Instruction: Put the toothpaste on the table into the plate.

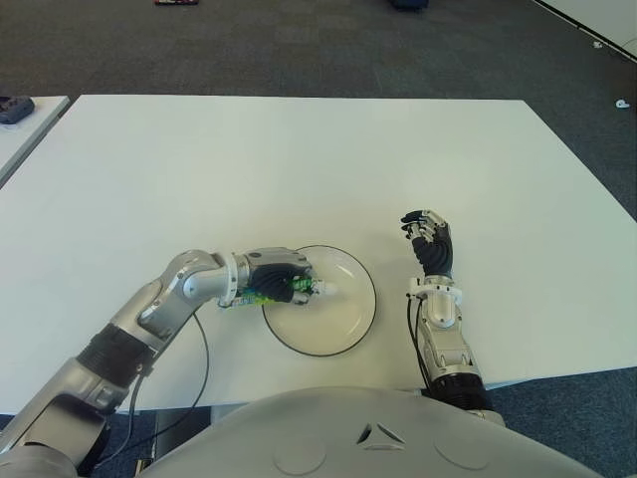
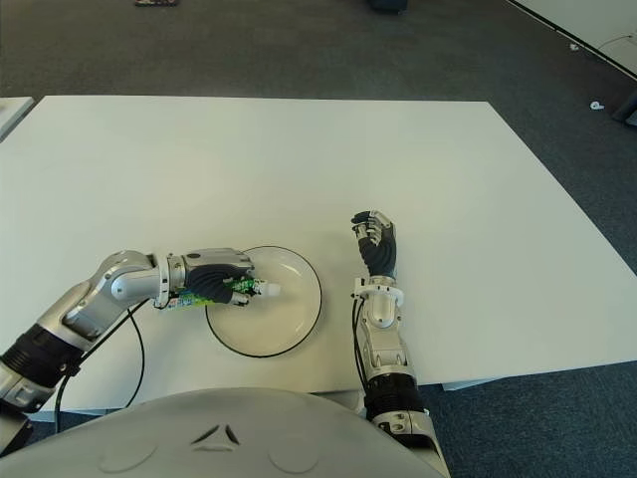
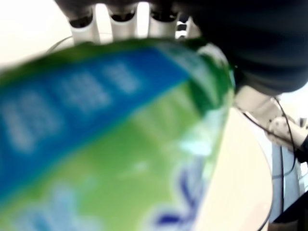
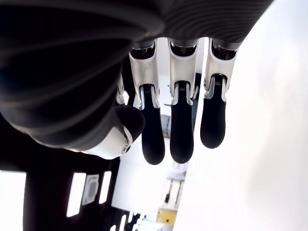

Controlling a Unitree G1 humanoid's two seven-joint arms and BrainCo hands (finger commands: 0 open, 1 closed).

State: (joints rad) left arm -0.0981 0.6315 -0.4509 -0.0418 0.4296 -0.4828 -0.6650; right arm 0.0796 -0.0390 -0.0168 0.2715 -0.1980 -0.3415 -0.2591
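Note:
A green and blue toothpaste tube (image 1: pixel 271 295) with a white cap (image 1: pixel 325 290) is held in my left hand (image 1: pixel 282 279), whose fingers are curled around it. The hand is over the left rim of the white plate (image 1: pixel 343 319), and the cap end points over the plate's inside. The tube fills the left wrist view as toothpaste (image 3: pixel 120 139), with fingers (image 3: pixel 120 19) wrapped over it. My right hand (image 1: pixel 428 244) shows to the right of the plate, fingers relaxed and holding nothing, as the right wrist view confirms with its fingers (image 4: pixel 180 130).
The white table (image 1: pixel 299 169) stretches far behind the plate. A second table edge with a dark object (image 1: pixel 14 108) shows at the far left. Grey carpet lies beyond. A black cable (image 1: pixel 199 358) hangs under my left forearm.

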